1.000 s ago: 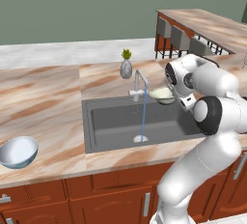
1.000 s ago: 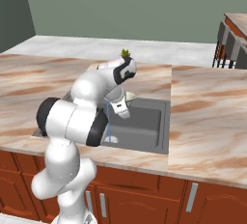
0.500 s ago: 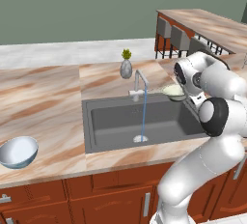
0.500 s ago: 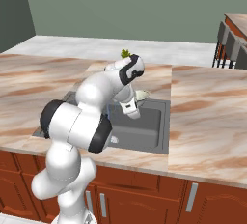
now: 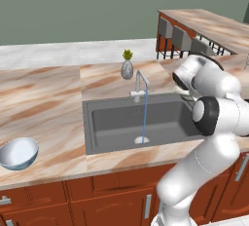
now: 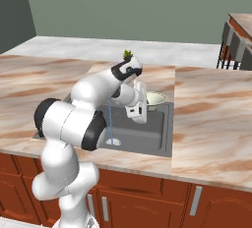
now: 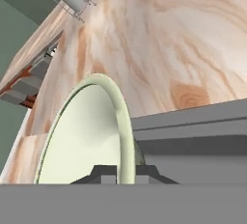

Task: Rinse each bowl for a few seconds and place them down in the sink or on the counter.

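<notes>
Right base view, centre frame: two-finger gripper (image 6: 146,103) clenched on rim of small shallow cream-green bowl (image 6: 155,99), over right edge of dark grey rectangular sink (image 6: 158,136). I'd lower it level, then release.

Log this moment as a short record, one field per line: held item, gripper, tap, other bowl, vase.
held item: small cream-green bowl, rim pinched, at the sink's right end
gripper: gripper shut on the bowl's rim
tap: faucet running, stream falling to the drain
other bowl: blue-white bowl on the counter, left of the sink
vase: grey vase behind the faucet
</notes>
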You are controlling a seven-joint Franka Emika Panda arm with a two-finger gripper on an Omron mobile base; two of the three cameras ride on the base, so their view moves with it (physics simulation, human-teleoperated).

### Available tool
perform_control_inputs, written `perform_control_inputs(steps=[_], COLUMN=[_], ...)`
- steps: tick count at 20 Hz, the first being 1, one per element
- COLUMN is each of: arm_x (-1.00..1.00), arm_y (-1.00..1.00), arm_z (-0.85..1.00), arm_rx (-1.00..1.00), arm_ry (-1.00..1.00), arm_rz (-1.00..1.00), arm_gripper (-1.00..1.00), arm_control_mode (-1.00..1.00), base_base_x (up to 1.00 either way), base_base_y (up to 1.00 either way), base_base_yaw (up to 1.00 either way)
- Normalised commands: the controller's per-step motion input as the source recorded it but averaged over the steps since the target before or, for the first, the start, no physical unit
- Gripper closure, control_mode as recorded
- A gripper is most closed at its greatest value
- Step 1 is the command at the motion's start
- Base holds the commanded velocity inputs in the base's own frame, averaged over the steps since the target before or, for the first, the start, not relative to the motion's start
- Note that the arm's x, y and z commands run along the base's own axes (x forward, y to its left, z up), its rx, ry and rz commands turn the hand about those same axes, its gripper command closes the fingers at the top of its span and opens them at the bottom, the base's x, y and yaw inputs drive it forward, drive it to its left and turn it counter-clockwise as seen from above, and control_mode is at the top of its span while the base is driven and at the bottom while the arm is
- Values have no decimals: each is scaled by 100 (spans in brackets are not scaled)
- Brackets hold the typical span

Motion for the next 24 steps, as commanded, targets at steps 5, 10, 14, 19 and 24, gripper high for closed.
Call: perform_control_inputs(steps=[5,10,14,19,24], arm_x=[-11,-16,-18,-13,-4], arm_y=[-17,-37,-56,-49,-22], arm_z=[17,25,30,38,39], arm_rx=[0,0,2,2,1], arm_ry=[2,5,9,10,11], arm_rz=[-37,-31,-19,-14,-12], arm_gripper=[100,100,100,100,100], arm_control_mode=[-100,-100,-100,-100,-100], base_base_x=[0,0,0,0,0], base_base_y=[0,0,0,0,0], base_base_yaw=[0,0,0,0,0])
